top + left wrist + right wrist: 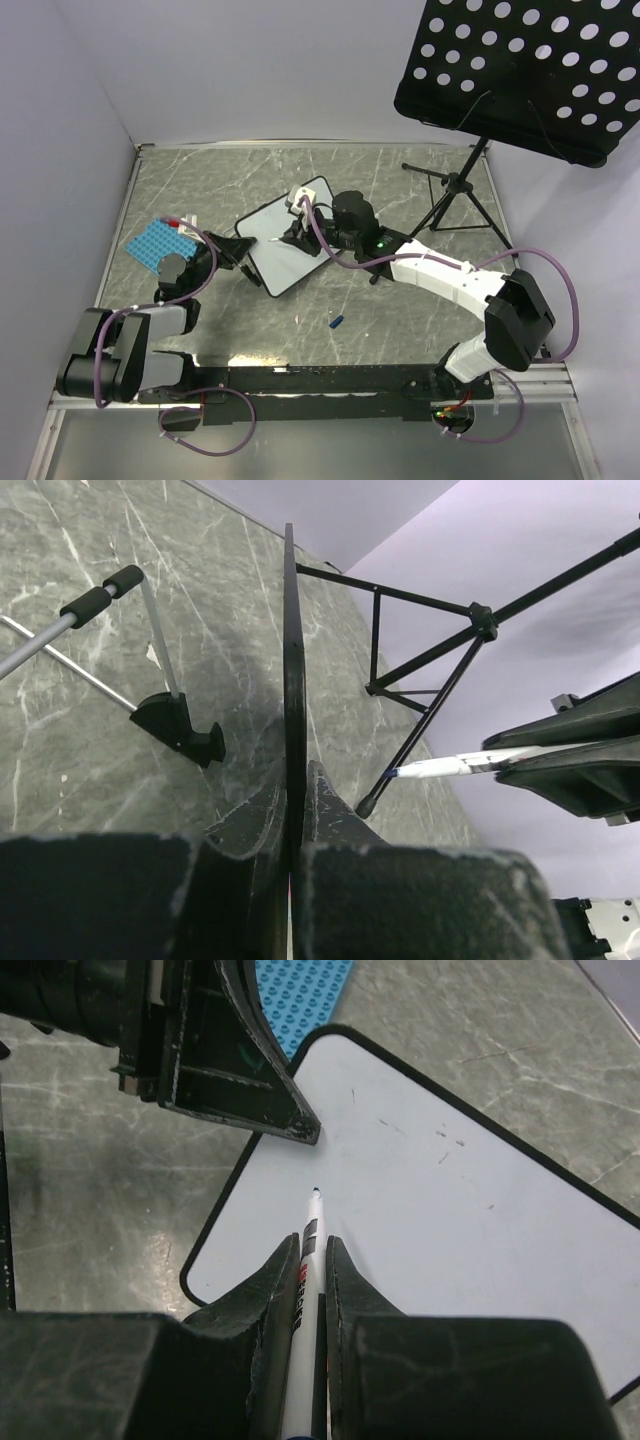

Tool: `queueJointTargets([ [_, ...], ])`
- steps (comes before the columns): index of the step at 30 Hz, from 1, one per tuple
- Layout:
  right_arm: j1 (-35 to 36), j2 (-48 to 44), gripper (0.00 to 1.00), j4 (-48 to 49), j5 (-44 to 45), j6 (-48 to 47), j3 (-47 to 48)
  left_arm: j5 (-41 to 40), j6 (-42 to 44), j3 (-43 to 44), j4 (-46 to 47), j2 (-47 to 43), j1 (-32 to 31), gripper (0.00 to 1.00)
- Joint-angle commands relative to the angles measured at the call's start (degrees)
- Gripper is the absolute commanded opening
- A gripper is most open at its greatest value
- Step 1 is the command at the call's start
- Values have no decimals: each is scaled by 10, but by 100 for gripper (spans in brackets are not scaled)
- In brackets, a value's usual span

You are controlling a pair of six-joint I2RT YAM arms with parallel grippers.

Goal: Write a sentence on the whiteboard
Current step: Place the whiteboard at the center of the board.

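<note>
The whiteboard (pixel 285 262) is held tilted above the table's middle, blank apart from a few small specks. My left gripper (pixel 245 257) is shut on its left edge; in the left wrist view the board (pixel 293 650) stands edge-on between the closed jaws of that gripper (pixel 297 777). My right gripper (pixel 300 234) is shut on a white marker (pixel 303 1270). The marker's dark tip points at the board (pixel 450 1210) near the left gripper (pixel 290 1125), a short way off the surface. No sentence shows.
A blue studded plate (pixel 154 244) lies left of the board. A black perforated music-stand tray (pixel 520 70) on a tripod (pixel 455 200) stands at the back right. A small blue cap (pixel 337 322) lies on the table in front.
</note>
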Motion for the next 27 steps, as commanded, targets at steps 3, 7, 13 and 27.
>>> queueJointTargets([
  [3, 9, 12, 0, 69, 3, 8, -9, 5, -45, 0, 164, 38, -2, 1],
  [7, 15, 21, 0, 86, 4, 9, -19, 6, -54, -2, 175, 47, -3, 1],
  [13, 19, 36, 0, 105, 7, 12, -28, 8, -31, -5, 160, 47, -3, 1],
  [27, 18, 52, 0, 105, -6, 18, -31, 46, -30, -34, 303, 140, 4, 1],
])
